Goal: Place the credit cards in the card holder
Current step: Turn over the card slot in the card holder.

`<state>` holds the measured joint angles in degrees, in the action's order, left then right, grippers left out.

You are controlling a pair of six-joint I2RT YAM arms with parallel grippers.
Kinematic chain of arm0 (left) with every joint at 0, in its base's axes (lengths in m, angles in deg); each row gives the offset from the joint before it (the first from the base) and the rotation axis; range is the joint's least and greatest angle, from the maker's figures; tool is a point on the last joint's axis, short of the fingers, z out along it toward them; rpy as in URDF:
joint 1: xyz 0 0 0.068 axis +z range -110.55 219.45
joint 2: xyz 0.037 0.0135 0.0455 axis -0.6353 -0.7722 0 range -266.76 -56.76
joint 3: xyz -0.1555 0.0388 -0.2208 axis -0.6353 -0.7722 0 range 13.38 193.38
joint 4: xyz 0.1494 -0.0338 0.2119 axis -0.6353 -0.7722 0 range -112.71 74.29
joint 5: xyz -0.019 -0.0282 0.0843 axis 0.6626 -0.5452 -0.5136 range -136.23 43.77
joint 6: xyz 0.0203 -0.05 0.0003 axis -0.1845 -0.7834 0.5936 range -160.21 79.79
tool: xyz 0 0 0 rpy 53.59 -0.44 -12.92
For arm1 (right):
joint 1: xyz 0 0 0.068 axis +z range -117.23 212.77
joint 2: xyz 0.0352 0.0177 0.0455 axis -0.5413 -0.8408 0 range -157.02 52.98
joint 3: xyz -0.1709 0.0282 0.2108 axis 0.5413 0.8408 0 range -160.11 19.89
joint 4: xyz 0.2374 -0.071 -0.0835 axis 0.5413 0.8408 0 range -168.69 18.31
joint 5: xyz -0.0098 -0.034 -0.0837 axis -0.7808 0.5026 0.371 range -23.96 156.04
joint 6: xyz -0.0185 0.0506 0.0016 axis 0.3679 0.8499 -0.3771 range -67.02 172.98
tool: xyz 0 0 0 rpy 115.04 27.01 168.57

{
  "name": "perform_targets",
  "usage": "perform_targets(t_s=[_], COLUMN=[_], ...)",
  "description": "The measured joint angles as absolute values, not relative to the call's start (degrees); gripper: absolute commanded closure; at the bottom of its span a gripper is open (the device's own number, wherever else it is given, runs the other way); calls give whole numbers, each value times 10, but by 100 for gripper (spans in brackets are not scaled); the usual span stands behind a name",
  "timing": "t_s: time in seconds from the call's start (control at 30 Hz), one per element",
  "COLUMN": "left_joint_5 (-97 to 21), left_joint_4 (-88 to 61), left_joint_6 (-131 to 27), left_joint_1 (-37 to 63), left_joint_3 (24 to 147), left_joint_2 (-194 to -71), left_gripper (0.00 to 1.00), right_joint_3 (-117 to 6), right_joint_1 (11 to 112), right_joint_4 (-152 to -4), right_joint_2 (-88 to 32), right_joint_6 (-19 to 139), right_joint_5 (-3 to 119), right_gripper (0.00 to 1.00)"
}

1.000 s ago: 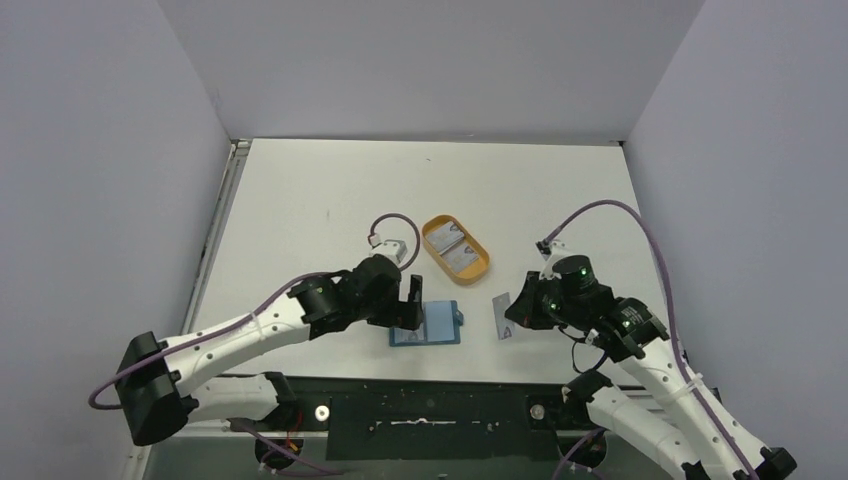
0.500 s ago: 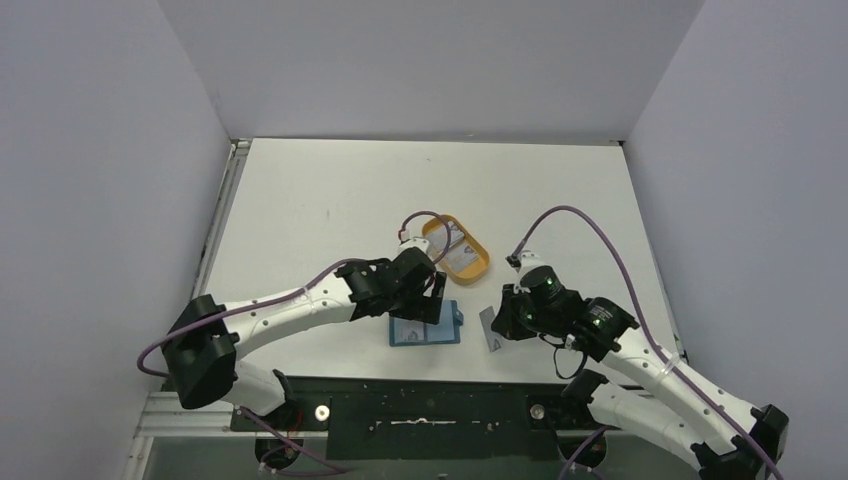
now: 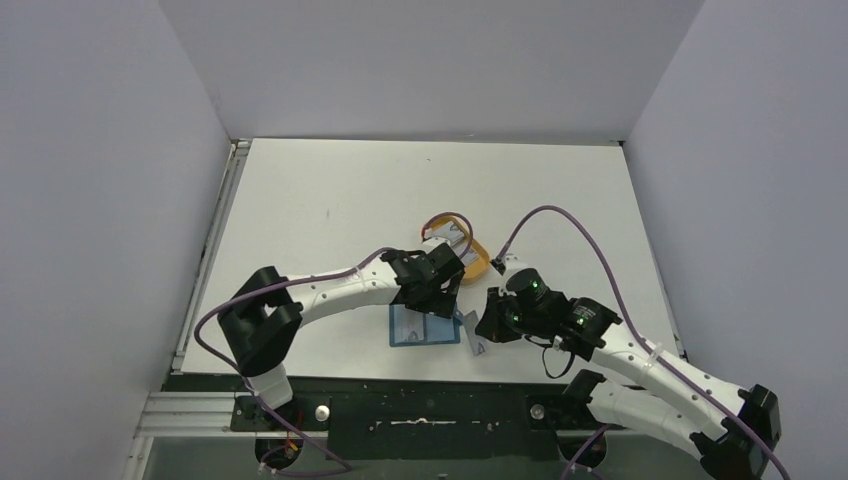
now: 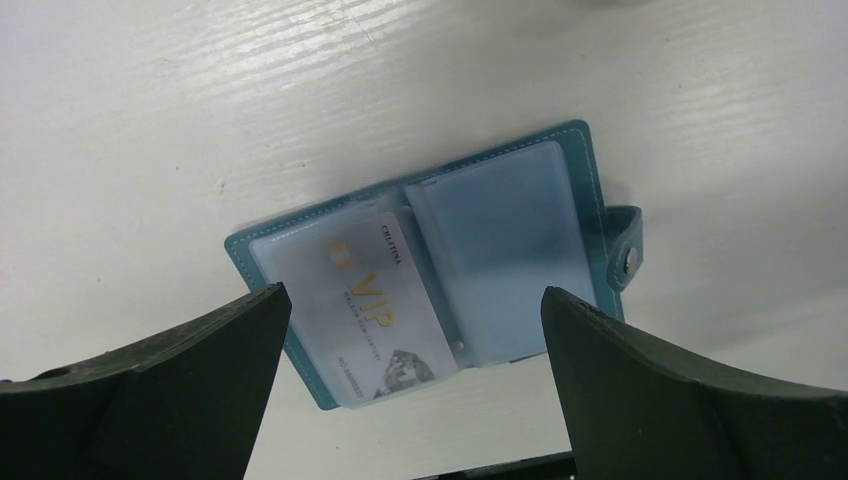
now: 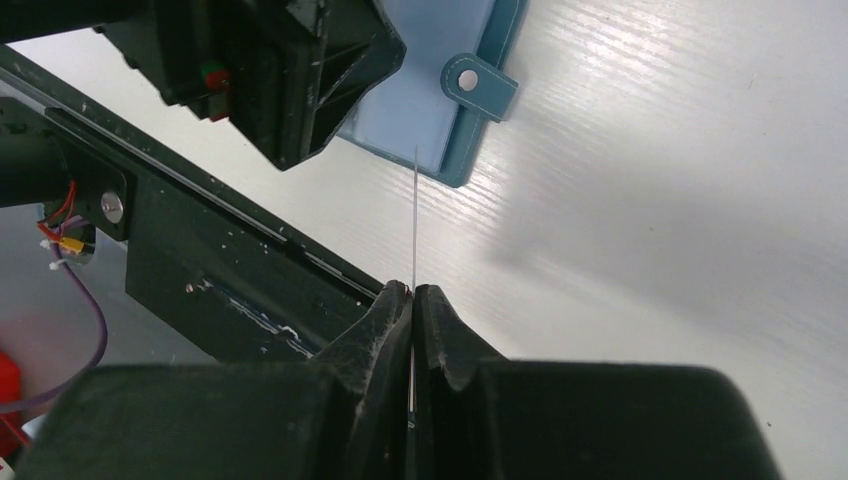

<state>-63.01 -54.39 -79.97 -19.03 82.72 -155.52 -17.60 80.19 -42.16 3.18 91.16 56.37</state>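
The right gripper clamps a credit card, tip at the card holder tab edge; the left gripper is spread wide above it.

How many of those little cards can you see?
2. The VIP card sits in the card holder's clear pocket; a second card is pinched by the right gripper. The orange tray, half covered, may hide more.

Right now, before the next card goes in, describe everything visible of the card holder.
The card holder is a teal-blue, leather-like folding wallet with pale stitching, lying open and flat on the white table. Inside are clear plastic pockets: one holds a silvery VIP card, the tab-side one looks empty. Its snap tab sticks out, unfastened. The open left gripper hovers over it; whether the card pinched in the right gripper touches its edge is unclear.
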Motion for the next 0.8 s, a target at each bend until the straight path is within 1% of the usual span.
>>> perform_targets(t_s=[0.43,0.6,0.8], left_joint_5=[-664,-665,-666], left_joint_4=[-566,-564,-558], left_joint_6=[-793,-794,-791], left_joint_1=[-192,-194,-194], left_joint_3=[848,848,844], left_joint_2=[-1626,-1634,-1634], left_gripper=[3,13,27], right_joint_3=[-159,-154,-154], right_joint_1=[805,805,805], right_joint_4=[-408,-409,-422], right_joint_2=[105,102,82], right_joint_6=[923,927,927], right_joint_5=[592,592,582], right_gripper=[100,100,100])
